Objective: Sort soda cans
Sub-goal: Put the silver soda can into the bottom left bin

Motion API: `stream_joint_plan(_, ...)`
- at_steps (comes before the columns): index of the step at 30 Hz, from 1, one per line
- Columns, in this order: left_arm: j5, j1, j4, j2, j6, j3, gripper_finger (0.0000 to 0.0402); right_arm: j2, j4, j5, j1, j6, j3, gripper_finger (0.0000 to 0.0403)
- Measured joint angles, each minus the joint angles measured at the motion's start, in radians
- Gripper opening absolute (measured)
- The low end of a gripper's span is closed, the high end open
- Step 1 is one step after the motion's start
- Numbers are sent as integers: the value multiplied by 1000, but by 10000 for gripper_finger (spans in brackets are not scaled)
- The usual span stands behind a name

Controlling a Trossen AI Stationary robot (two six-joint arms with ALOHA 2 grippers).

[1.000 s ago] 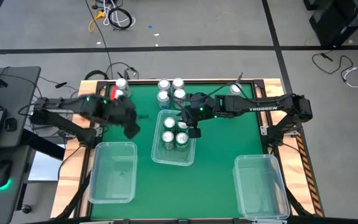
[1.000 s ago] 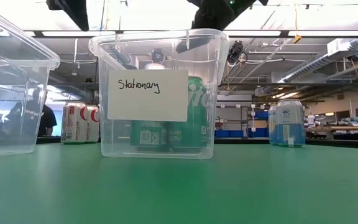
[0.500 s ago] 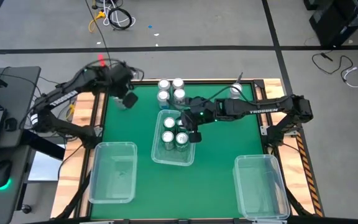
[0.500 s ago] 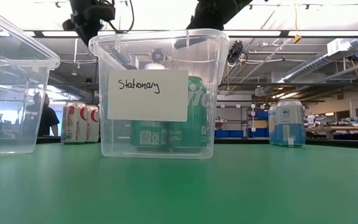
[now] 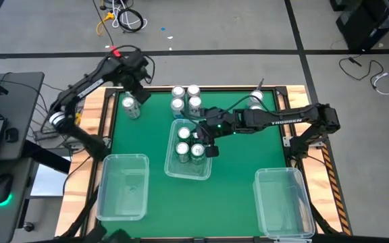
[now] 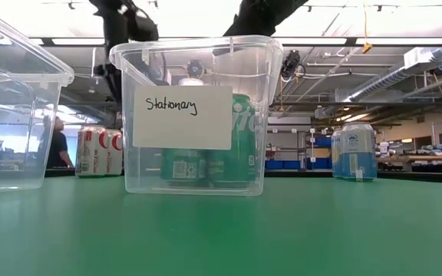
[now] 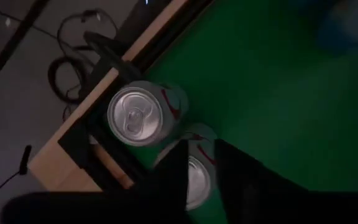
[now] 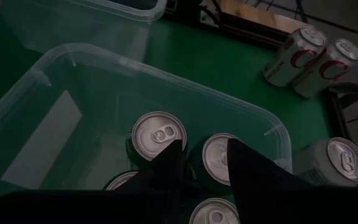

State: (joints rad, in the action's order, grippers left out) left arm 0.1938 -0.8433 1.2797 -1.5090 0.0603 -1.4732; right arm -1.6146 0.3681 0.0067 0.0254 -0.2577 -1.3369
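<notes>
Two white cans with red marks [image 5: 130, 106] [image 6: 98, 152] stand upright at the table's far left corner. My left gripper [image 5: 139, 94] [image 7: 201, 152] hovers open above them, and one can top [image 7: 194, 177] shows between its fingers while the other [image 7: 135, 115] stands beside. My right gripper [image 5: 208, 143] [image 8: 201, 149] is open over the clear middle bin [image 5: 171, 169], above several green cans [image 8: 159, 135] standing in it. Several silver cans [image 5: 186, 98] stand at the far middle. A blue can [image 5: 255, 98] [image 6: 354, 152] stands at the far right.
Clear bins stand near the left [image 5: 122, 185] and right [image 5: 283, 202] near corners. The middle bin carries a white label reading "Stationary" [image 6: 181, 116]. Bare green mat [image 5: 238, 169] lies between the bins. A person [image 6: 52, 146] stands in the room beyond the table.
My left arm has swung from the table's left middle toward the far left corner and now hangs over the two white-and-red cans. The cans have stayed where they were.
</notes>
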Motion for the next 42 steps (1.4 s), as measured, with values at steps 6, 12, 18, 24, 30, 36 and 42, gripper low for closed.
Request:
stream_joint_plan(6,36,-17,-2,-82,46,0,188,-3,7,-1,0,0,0,113)
stream_joint_plan(12,52,-43,-2,-126,45,0,255,-3,19,-2,0,-7,0,115)
stream_joint_plan(18,49,-82,-5,-131,45,0,274,-3,35,-13,0,-7,0,115)
stream_joint_plan(24,-5,-156,-4,-138,44,0,275,-3,38,-34,0,-8,0,115)
stream_joint_plan(30,-13,-214,-10,-181,45,0,275,-3,38,-34,0,-7,0,115)
stream_joint_plan(36,-17,-226,-31,-219,66,-2,276,-4,39,-35,0,-8,0,115)
stream_joint_plan(42,-21,-231,-67,-223,76,-3,276,-4,46,-35,0,-8,0,115)
